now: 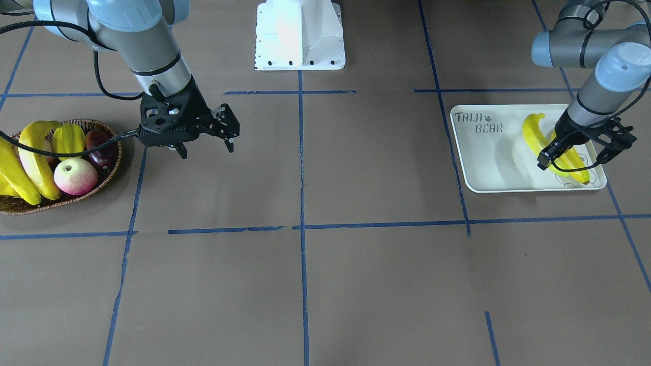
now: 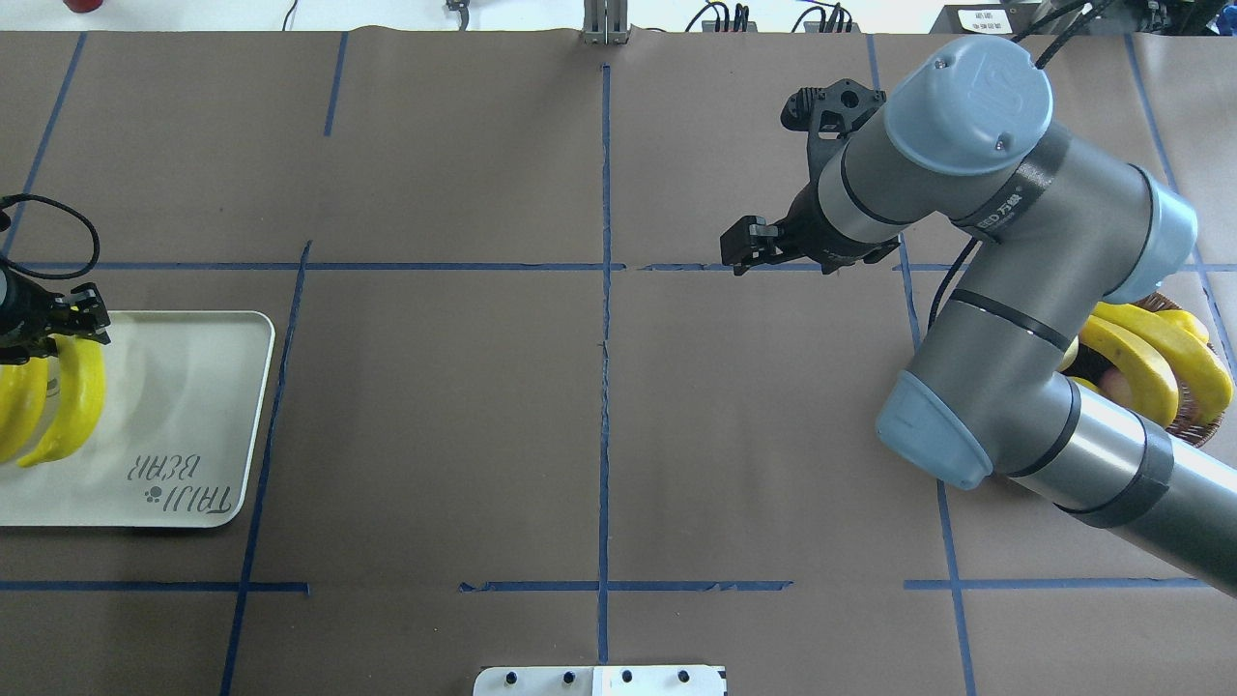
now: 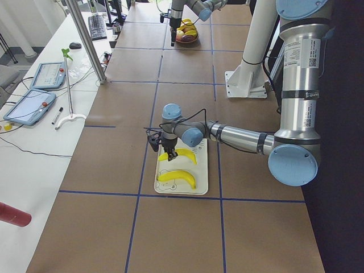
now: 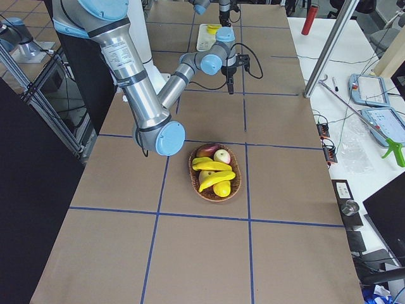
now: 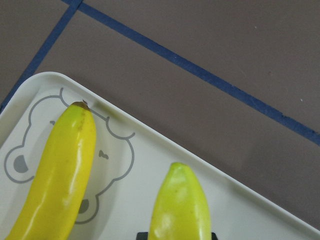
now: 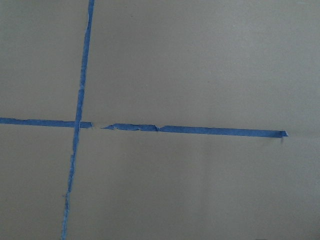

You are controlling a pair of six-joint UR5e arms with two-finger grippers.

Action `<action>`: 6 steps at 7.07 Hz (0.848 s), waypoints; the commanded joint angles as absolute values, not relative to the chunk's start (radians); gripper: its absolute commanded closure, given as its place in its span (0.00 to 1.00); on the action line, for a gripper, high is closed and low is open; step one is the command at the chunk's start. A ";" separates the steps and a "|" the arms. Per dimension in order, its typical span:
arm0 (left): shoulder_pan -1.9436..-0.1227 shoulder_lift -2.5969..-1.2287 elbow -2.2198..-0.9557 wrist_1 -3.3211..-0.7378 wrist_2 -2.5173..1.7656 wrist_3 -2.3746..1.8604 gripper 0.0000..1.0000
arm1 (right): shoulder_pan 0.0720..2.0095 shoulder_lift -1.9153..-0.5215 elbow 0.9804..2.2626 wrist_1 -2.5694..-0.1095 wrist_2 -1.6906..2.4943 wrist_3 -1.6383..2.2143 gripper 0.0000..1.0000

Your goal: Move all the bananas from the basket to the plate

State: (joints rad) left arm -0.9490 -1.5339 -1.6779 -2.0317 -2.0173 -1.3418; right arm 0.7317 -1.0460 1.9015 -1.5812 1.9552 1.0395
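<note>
1. The plate (image 1: 488, 168) is set on the tabletop (image 1: 356, 168) at the robot's left side, and one banana is laid on it, with another held just above it.
2. The inner banana (image 1: 531, 134) is positioned nearer the lettering, and the outer banana (image 5: 60, 175) is laid across the bear drawing.
3. The left end effector (image 1: 572, 161) is held just above the plate, its fingers closed on the inner banana.
4. The basket (image 1: 109, 175) is placed well apart, at the robot's right, and other bananas (image 1: 38, 162) are contained in it beside a starfruit (image 1: 68, 140) and a pink apple (image 1: 75, 176).
5. The right end effector (image 1: 207, 150) is held open and empty over bare tabletop, just beside the basket.
</note>
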 commanded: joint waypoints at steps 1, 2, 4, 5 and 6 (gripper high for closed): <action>-0.950 -1.537 -1.586 -2.132 -2.017 -1.280 0.95 | 0.733 -1.048 1.910 -1.582 1.956 1.039 0.00; -0.953 -1.536 -1.580 -2.131 -2.019 -1.238 0.92 | 0.732 -1.049 1.910 -1.582 1.956 1.040 0.00; -0.975 -1.534 -1.575 -2.131 -2.023 -1.153 0.46 | 0.732 -1.049 1.911 -1.582 1.956 1.040 0.00; -1.015 -1.535 -1.578 -2.120 -2.031 -1.067 0.00 | 0.732 -1.049 1.911 -1.582 1.956 1.040 0.00; -1.052 -1.537 -1.578 -2.115 -2.077 -1.051 0.00 | 0.732 -1.048 1.911 -1.582 1.956 1.040 0.00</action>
State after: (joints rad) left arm -1.0113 -1.5356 -1.5779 -2.1219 -2.0403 -1.0973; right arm 0.7318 -1.0489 1.9112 -1.5815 1.9558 1.0400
